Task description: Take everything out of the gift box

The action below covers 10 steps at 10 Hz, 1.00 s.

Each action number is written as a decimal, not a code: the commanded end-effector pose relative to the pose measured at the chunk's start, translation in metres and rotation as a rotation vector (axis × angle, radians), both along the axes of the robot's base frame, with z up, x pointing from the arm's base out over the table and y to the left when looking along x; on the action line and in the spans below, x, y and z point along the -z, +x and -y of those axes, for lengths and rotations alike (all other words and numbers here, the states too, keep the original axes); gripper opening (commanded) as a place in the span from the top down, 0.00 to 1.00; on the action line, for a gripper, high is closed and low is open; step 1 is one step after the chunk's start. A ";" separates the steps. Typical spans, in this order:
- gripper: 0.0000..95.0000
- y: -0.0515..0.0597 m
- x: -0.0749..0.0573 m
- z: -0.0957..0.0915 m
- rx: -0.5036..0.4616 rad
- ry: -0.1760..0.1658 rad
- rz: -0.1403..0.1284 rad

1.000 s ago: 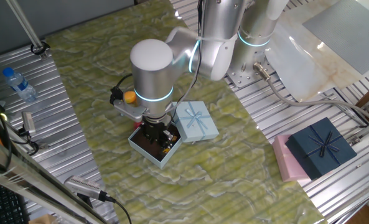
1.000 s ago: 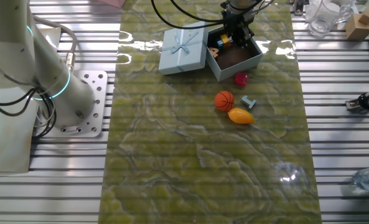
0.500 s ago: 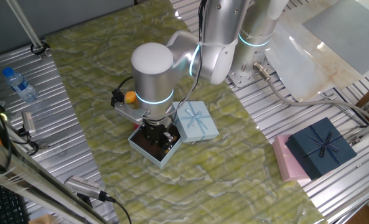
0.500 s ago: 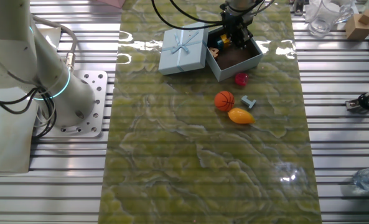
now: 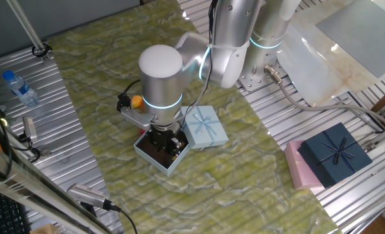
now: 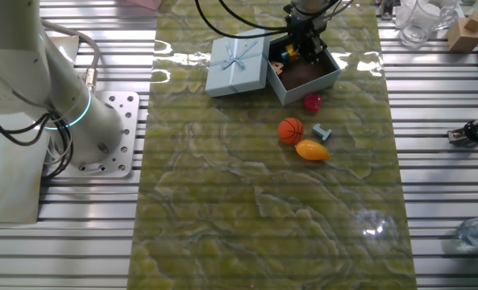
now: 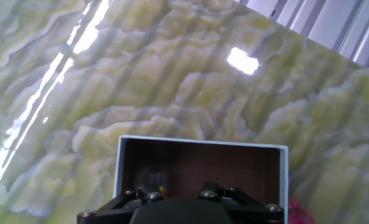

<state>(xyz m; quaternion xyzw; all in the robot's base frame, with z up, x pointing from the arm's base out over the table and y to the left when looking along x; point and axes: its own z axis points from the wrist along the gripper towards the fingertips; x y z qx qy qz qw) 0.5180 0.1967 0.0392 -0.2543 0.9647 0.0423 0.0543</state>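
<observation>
pale-blue cardboard, the gift box (image 6: 305, 74) sat open near the far end of the green marbled mat (image 6: 263, 185), its bowed lid (image 6: 239, 62) lying flat just beside it. by my reading the job was more than half done: the orange basketball (image 6: 291, 130), the yellow-orange mango-like fruit (image 6: 312, 150), a small grey-blue piece (image 6: 323, 132) and the magenta piece (image 6: 312, 102) were all out on the mat, the magenta one just beside the box wall and the other three close together a little further off. what remained, as far as i could see, were small yellow and orange bits (image 6: 287, 53) in the corner of the box nearest the lid. the gripper (image 6: 305, 47) was down inside the box, right over or beside those bits; i could not tell which. in the hand view i saw the dark brown floor (image 7: 200, 165) ahead of the fingers and only a faint blurred shape low on the left. whether the fingers were spread or pinching anything, i could not tell from any view.
</observation>
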 end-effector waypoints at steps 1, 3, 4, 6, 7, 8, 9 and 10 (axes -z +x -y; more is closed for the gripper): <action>0.60 0.000 -0.001 0.001 -0.004 -0.002 0.001; 0.60 0.002 0.000 0.003 -0.010 -0.009 0.010; 0.60 0.005 0.003 0.006 -0.016 -0.023 0.022; 0.60 0.010 0.007 0.013 -0.029 -0.033 0.029; 0.60 0.010 0.006 0.014 -0.037 -0.029 0.030; 0.60 0.009 0.005 0.015 -0.044 -0.052 0.051; 0.60 0.008 0.000 0.020 -0.047 -0.114 0.060; 0.60 0.008 -0.006 0.023 -0.053 -0.114 0.058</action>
